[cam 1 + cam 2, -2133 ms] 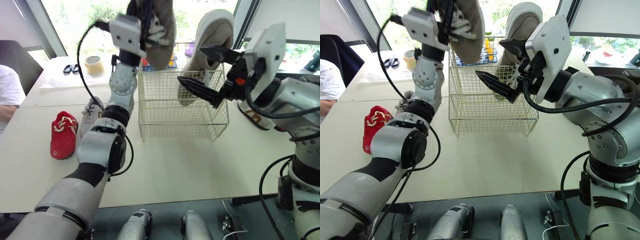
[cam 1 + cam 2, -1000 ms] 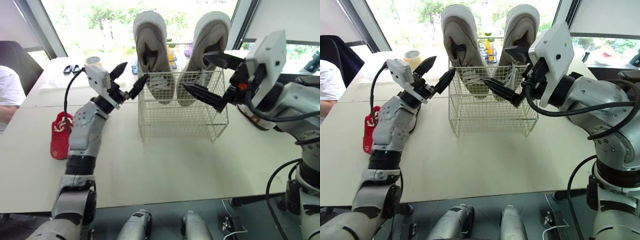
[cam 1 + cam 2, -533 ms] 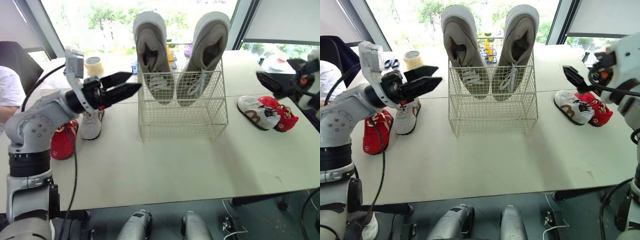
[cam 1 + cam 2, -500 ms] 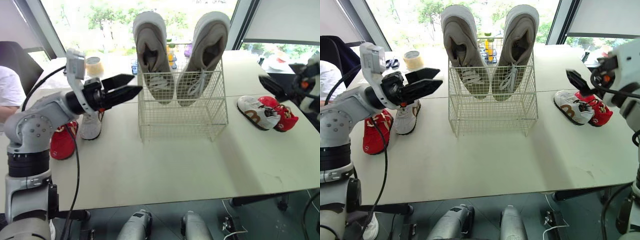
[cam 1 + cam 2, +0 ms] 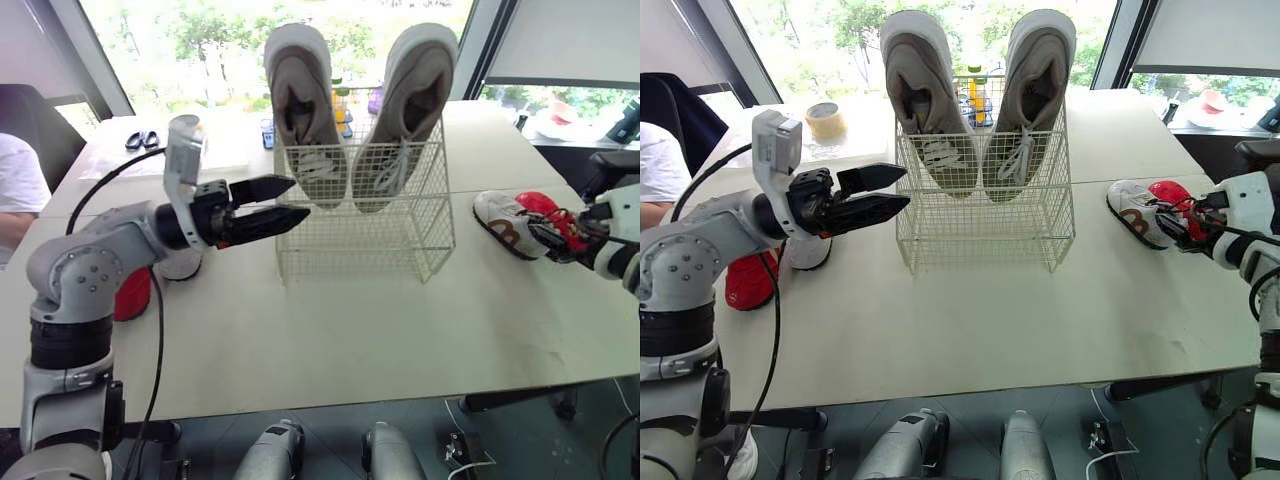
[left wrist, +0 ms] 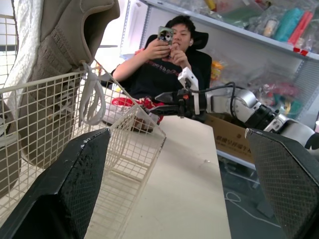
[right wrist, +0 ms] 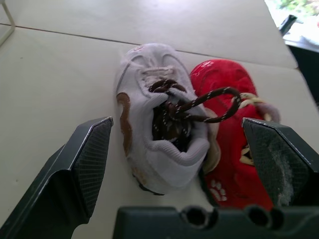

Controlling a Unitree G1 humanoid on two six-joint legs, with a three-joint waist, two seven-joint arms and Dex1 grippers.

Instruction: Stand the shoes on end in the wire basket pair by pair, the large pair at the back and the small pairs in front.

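The wire basket stands mid-table with two large beige shoes on end along its back wall, heels up. My left gripper hangs open and empty just off the basket's front left corner, its fingers pointing at it. Low at the table's right, my right gripper is open, its fingers on either side of a small white shoe and a small red shoe lying side by side. Another small red shoe and small white shoe lie at the left, partly hidden by my left arm.
A tape roll and scissors lie at the back left. Bottles stand behind the basket. One person sits at the table's left edge; another sits beyond its right end. Bare tabletop lies in front of the basket.
My left gripper let go of a large shoe in the basket, then drew back and swung right to the front corner. My right gripper left the basket and came down over the right-hand small shoes.
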